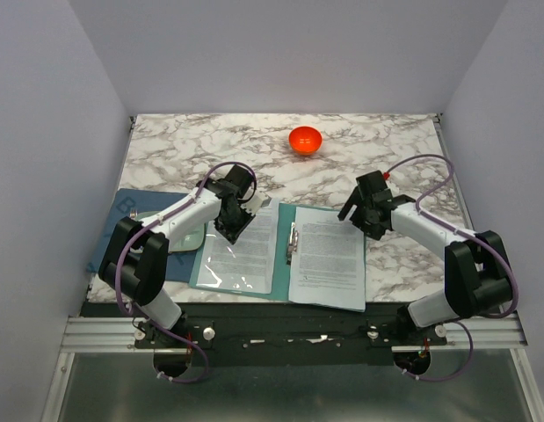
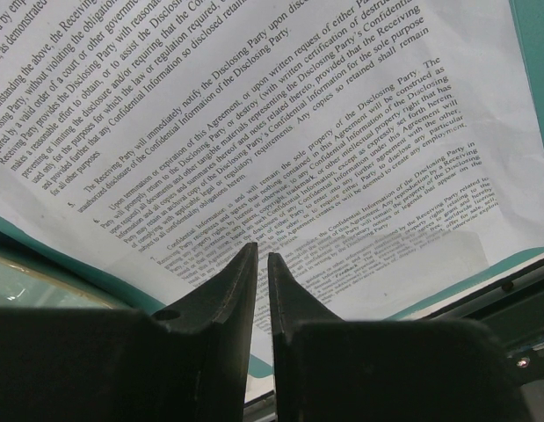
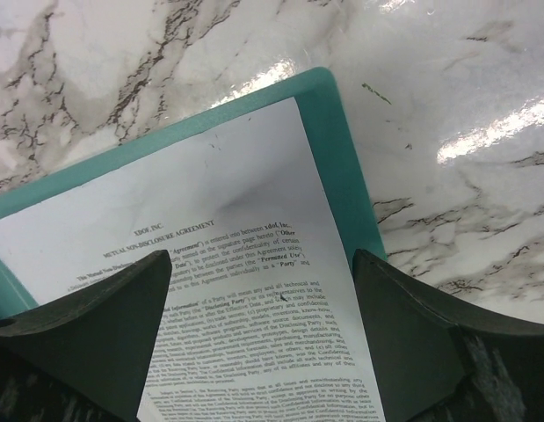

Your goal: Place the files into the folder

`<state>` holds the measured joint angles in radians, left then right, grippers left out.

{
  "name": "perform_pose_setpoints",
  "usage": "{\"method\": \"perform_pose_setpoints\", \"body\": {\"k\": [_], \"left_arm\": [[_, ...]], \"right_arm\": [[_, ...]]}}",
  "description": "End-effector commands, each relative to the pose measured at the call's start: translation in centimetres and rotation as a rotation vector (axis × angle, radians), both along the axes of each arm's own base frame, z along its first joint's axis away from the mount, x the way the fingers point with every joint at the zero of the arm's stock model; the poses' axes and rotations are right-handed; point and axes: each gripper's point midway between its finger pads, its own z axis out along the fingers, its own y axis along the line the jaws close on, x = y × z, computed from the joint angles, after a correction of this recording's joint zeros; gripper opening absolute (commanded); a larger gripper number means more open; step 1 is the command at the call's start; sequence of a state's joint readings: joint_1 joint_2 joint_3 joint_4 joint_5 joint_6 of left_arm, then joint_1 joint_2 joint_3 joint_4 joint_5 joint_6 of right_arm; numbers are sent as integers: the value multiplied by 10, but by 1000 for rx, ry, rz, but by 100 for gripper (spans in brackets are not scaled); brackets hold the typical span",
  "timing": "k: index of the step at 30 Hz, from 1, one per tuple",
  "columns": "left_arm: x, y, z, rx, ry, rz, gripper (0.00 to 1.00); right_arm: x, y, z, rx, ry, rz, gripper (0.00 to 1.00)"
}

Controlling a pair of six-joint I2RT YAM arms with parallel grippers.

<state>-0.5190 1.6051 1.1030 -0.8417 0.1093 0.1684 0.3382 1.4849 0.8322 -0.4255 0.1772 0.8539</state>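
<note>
Two files (image 1: 329, 259) lie in the open teal folder (image 3: 342, 176), one on each half. The folder sits flat at the lower centre of the marbled tabletop (image 1: 210, 141).

The left fingers (image 2: 241, 281) are all but closed, with only a thin slit between the tips and nothing pinched in it. They hang low over the upper part of the left sheet; whether they touch it I cannot tell. The right fingers (image 3: 122, 308) stand wide apart and hold nothing, above the top right corner of the right sheet.

Both sheets are white, flat and dense with small black print. The left one shows glossy glare near its lower edge. A metal clip (image 1: 293, 242) lies along the folder's spine between them.

The right sheet is headed "MUTUAL NON-DISCLOSURE AGREEMENT". On the left one "Disclosing Party", "Receiving Party" and "Confidential Information" can be read again and again.
</note>
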Motion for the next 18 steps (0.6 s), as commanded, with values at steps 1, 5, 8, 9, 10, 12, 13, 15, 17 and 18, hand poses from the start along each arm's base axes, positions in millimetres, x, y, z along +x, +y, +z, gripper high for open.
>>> {"method": "perform_pose_setpoints", "body": {"k": [1, 5, 8, 9, 10, 12, 13, 15, 17, 18], "left_arm": [[0, -3, 6, -21, 4, -9, 22], [1, -4, 9, -25, 1, -8, 22], [1, -5, 9, -27, 6, -9, 22], [1, -5, 10, -29, 6, -8, 22], [2, -6, 10, -30, 4, -8, 22], [2, -6, 11, -30, 0, -11, 22], [3, -5, 12, -29, -1, -10, 22], [4, -5, 9, -24, 0, -8, 22], [3, -5, 6, -21, 8, -7, 22], [4, -5, 2, -18, 10, -8, 22]], "right_arm": [[4, 1, 29, 12, -30, 14, 93], [7, 1, 49, 15, -66, 21, 95], [7, 7, 58, 44, -72, 40, 98], [5, 9, 58, 57, -68, 45, 98], [5, 9, 59, 60, -67, 47, 99], [2, 17, 60, 99, -84, 76, 99], [14, 26, 68, 144, -162, 107, 98], [10, 55, 68, 275, -204, 237, 93], [21, 78, 74, 366, -247, 316, 89], [21, 93, 67, 425, -205, 372, 89]]}}
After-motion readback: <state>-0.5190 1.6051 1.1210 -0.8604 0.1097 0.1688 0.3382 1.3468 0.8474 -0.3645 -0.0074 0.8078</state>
